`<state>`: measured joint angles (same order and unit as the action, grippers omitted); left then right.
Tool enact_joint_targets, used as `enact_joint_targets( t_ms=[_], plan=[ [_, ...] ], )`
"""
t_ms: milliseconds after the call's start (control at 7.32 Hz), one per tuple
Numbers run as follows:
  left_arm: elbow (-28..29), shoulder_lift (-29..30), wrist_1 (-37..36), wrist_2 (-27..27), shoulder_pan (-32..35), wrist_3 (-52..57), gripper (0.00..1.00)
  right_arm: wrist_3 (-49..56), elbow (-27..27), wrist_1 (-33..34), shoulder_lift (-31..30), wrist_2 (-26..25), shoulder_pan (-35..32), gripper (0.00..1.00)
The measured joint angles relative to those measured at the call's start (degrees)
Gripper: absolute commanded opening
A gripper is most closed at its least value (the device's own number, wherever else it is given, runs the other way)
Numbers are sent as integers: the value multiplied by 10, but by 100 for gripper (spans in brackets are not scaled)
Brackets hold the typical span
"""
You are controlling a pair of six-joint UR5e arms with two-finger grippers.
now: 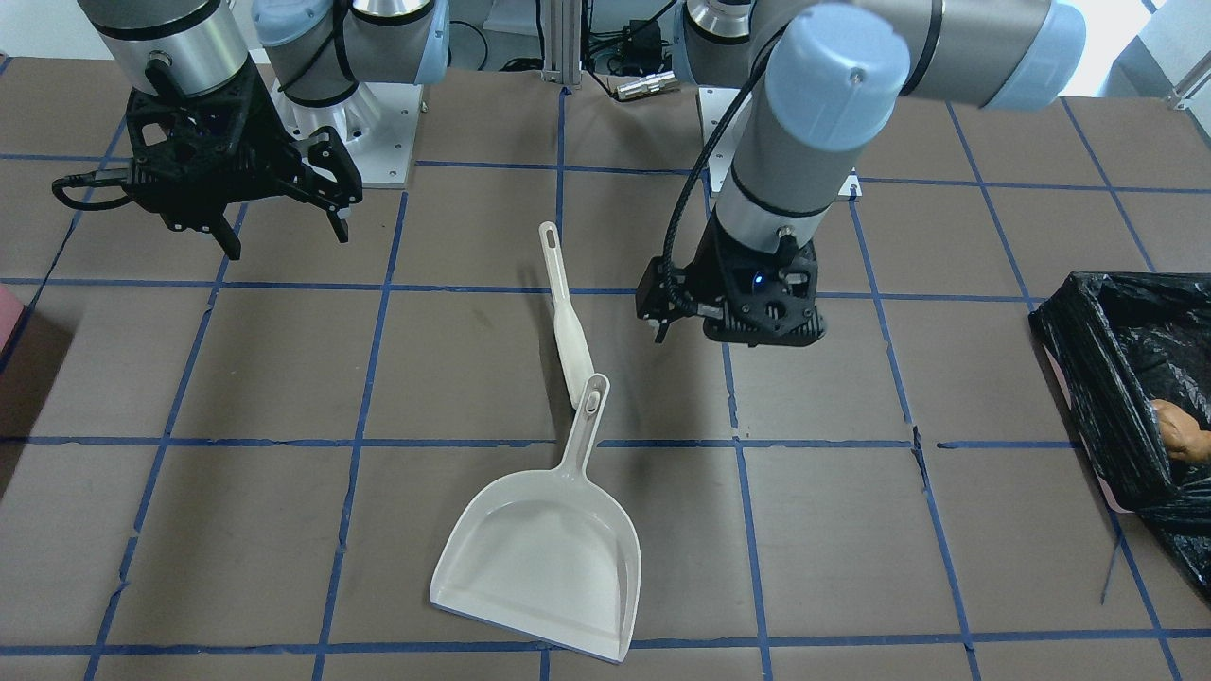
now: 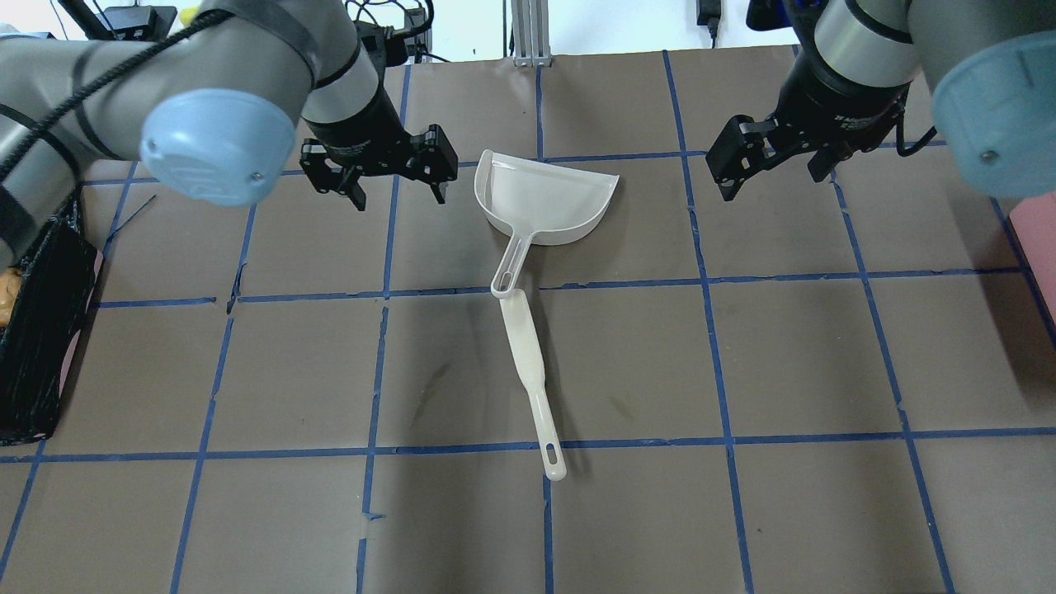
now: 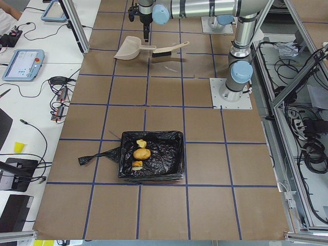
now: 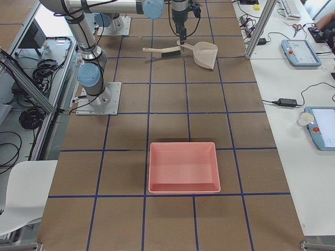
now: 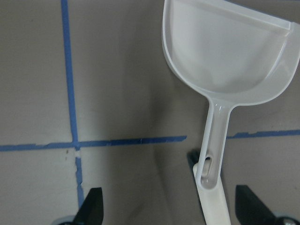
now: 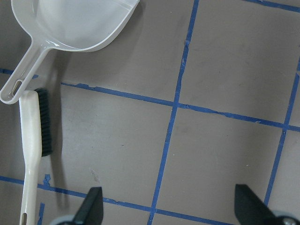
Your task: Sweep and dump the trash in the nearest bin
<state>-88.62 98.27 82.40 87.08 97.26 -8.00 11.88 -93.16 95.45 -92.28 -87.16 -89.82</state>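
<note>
All the trash lies inside the black-lined bin (image 3: 174, 154): an orange-brown lump (image 3: 142, 153), a pale yellow chunk (image 3: 141, 143) and an orange-crusted bread chunk (image 3: 137, 164). The front-facing view shows only the lump (image 1: 1181, 430) in the bin (image 1: 1088, 378). A white dustpan (image 2: 549, 198) lies empty mid-table, its handle tip meeting a white brush (image 2: 528, 371) with black bristles. My left gripper (image 2: 399, 198) hangs open and empty just left of the pan. To the right of the pan, my right gripper (image 2: 771, 177) hangs open and empty too.
A pink tray (image 4: 183, 145) sits empty on the table's right end, its corner visible at the overhead view's edge (image 2: 1039, 239). Blue tape lines grid the brown table. Operator desks with tablets and cables line the far side.
</note>
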Motion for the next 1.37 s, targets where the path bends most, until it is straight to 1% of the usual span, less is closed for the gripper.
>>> enact_joint_targets(
  t_ms=[273, 410, 546, 819, 1093, 1366],
  plan=[
    [54, -38, 129, 23, -23, 2, 100, 0, 0, 0, 0, 0, 0, 100],
    [83, -41, 170, 31, -38, 3, 100, 1, 0, 0, 0, 0, 0, 100],
    [108, -34, 194, 34, -58, 4, 100, 1, 0, 0, 0, 0, 0, 100],
    [121, -29, 210, 37, -88, 35, 100, 1, 0, 0, 0, 0, 0, 100],
    [108, -43, 205, 40, -91, 57, 100, 4, 2, 0, 0, -3, 0, 100],
    [93, -57, 188, 40, -89, 63, 100, 4, 12, -7, 1, -20, 0, 100]
  ],
)
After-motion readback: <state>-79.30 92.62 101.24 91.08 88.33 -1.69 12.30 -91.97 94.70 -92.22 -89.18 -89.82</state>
